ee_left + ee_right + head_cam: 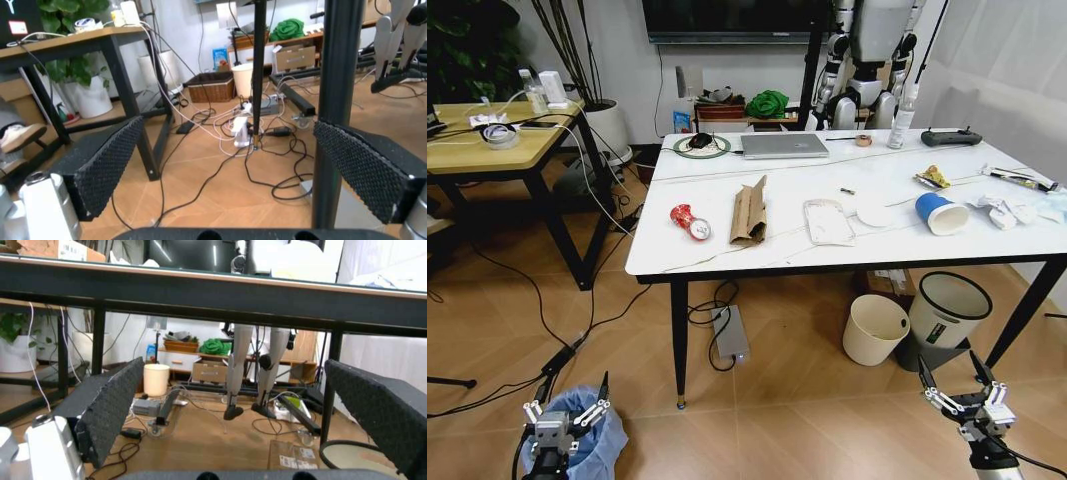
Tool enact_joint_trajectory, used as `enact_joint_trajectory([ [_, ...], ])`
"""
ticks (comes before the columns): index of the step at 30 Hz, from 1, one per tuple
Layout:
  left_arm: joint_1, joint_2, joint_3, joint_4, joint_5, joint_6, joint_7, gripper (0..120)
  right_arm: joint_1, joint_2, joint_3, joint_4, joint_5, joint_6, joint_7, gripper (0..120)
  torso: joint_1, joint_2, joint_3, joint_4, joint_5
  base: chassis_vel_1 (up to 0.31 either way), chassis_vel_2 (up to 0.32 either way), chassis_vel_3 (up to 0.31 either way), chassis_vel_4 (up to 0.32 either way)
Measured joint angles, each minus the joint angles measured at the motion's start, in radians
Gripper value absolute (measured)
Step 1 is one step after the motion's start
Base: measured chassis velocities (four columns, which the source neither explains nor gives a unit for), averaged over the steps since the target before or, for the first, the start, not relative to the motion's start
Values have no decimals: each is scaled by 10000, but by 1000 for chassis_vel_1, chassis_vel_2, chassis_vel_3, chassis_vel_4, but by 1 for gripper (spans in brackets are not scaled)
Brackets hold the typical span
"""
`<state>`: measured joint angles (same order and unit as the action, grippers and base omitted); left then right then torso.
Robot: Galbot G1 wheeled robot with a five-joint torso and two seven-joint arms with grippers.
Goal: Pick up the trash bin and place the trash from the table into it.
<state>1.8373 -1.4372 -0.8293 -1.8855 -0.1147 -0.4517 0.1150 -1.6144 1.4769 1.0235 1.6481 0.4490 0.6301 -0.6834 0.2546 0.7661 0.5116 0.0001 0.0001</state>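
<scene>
The left tool (566, 411) covers part of the trash bin (597, 442), which the head view's lower edge cuts off; the wooden side table loses its left end at the left edge.

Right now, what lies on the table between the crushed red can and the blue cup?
In the head view, torn brown cardboard, then a white wrapper and a white disc, lie between the red can and the blue cup.

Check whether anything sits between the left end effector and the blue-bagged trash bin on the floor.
Nothing visible does. In the head view the left end effector, open, hangs directly over the trash bin beside the table leg, with no object between them. A black cable trails on the floor nearby, off to the side.
</scene>
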Motion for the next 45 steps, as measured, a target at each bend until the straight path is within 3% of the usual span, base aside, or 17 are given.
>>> enact_joint_trajectory([
  [45, -81, -126, -86, 161, 55, -313, 16, 100, 142, -61, -30, -150, 53, -8, 38, 100, -695, -1715, -1015, 0, -1, 0, 0, 0, 0],
])
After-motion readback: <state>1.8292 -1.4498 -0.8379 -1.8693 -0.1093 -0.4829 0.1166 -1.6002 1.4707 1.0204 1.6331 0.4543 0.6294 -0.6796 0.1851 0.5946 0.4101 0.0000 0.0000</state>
